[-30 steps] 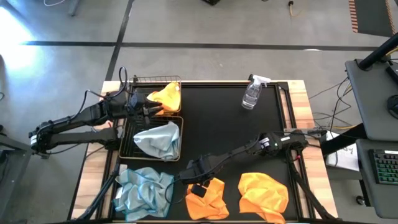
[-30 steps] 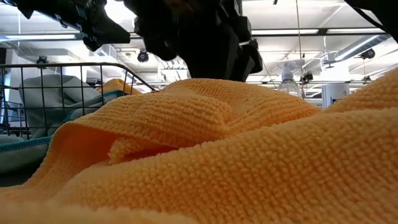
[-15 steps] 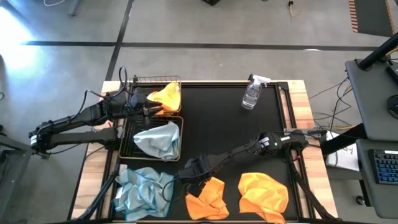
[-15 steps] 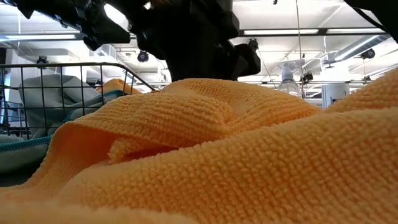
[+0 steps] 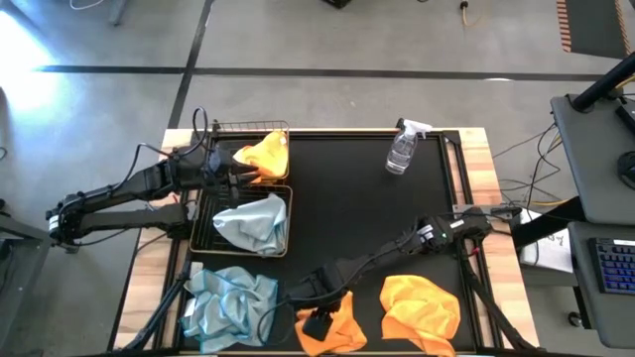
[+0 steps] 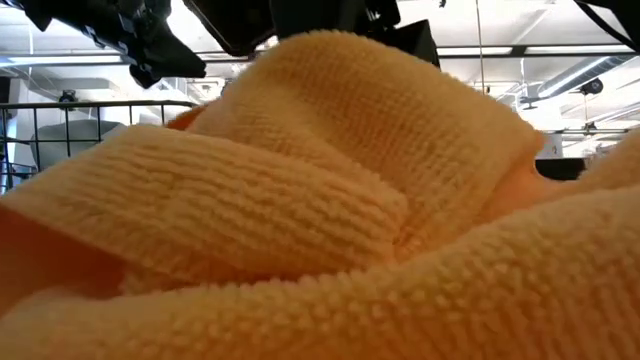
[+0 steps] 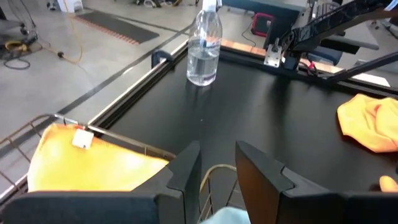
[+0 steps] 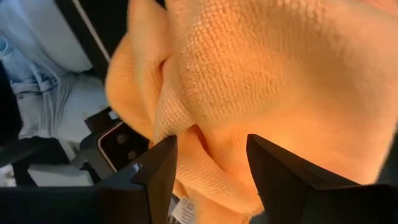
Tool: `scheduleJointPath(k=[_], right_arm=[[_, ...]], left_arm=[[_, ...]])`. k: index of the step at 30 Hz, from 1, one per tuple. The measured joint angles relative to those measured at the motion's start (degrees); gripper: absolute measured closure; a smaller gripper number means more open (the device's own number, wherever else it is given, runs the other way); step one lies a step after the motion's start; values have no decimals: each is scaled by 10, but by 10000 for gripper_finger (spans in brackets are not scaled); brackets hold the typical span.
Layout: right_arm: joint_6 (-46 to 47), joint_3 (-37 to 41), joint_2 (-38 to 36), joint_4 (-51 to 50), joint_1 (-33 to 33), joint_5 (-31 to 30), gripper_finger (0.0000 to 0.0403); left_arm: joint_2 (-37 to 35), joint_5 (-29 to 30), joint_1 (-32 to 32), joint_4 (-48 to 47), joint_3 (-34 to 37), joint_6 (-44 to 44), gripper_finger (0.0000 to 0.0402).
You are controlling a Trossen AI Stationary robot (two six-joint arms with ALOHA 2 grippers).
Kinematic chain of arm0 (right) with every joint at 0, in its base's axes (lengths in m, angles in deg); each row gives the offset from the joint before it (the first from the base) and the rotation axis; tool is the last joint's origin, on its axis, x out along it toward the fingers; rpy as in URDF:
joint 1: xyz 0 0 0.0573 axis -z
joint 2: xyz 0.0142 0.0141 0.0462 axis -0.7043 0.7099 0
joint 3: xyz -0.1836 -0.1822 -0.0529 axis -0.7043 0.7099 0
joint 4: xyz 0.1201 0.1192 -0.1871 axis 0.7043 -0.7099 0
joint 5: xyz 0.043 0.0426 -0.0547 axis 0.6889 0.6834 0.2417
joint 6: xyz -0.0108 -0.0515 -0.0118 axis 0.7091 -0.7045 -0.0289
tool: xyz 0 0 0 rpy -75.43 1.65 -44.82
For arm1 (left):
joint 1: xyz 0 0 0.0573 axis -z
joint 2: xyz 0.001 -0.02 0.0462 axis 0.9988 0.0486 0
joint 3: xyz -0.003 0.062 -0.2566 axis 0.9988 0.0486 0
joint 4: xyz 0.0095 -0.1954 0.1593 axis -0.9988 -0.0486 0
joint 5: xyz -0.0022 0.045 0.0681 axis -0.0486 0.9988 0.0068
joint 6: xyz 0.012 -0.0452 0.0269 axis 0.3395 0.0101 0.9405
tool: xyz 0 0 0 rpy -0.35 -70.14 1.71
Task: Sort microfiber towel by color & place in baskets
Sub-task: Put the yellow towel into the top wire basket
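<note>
Orange towel at worktop's near edge: my R gripper on it, jaws spread. L gripper over baskets, jaws released.

Three orange towels and two pale blue-grey towels lie across a table with two wire baskets, one clear spray bottle and two robot arms.

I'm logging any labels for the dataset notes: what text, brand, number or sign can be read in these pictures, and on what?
None can be read.
White tag on the orange towel in the basket: too small to read.
Spray bottle: no label shows.
Tag at the towel's edge by the right gripper: blurred.
</note>
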Motion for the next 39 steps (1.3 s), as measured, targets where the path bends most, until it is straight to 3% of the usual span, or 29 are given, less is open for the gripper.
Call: scheduleJointPath(k=[14,39], right_arm=[[-56,7,0,14,9,-6,214],[-54,-16,1,22,11,10,213]], left_arm=[[0,0,0,-22,0,-6,318],[0,0,0,-22,0,-3,318]])
